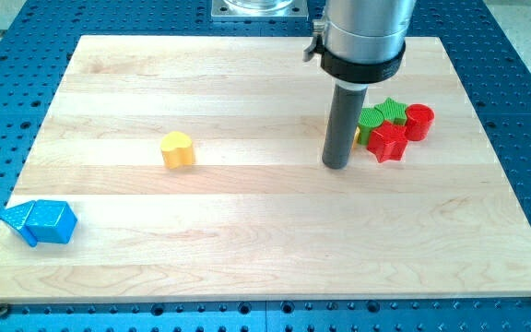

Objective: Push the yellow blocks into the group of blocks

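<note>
Task partly done at best: my tip (336, 166) (bare rod end effector, holds nothing) sits just left of the red-and-green plastic block cluster (393, 127), a yellow sliver (355, 138) peeking behind it, while the yellow heart-shaped block (178, 149) remains well left on the wooden bench (247, 249).

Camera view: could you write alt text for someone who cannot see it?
A dark rod's tip rests on a pale wooden board, just left of a cluster of a green star block, red star block and red cylinder block. A yellow heart-shaped block sits alone mid-left; two blue blocks sit bottom-left.
</note>
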Controlling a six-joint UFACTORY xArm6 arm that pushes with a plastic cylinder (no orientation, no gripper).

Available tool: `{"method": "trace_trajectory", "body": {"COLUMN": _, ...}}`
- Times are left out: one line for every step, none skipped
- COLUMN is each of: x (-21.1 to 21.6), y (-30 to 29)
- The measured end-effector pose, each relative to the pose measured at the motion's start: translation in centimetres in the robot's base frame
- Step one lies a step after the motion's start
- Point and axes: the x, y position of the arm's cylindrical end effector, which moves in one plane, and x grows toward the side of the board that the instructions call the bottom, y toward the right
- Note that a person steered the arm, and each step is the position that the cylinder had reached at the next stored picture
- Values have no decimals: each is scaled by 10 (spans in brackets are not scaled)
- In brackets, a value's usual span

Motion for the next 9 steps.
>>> {"method": "trace_trajectory", "body": {"x": -5, "y": -42}}
{"method": "trace_trajectory", "body": {"x": -23, "y": -36}}
{"method": "trace_trajectory", "body": {"x": -24, "y": 9}}
{"method": "trace_trajectory", "body": {"x": -24, "y": 14}}
{"method": "trace_trajectory", "body": {"x": -6, "y": 12}}
{"method": "trace_trajectory", "body": {"x": 2, "y": 45}}
{"method": "trace_trajectory", "body": {"x": 2, "y": 77}}
{"method": "trace_trajectory", "body": {"x": -1, "y": 94}}
{"method": "trace_trajectory", "body": {"x": 13, "y": 73}}
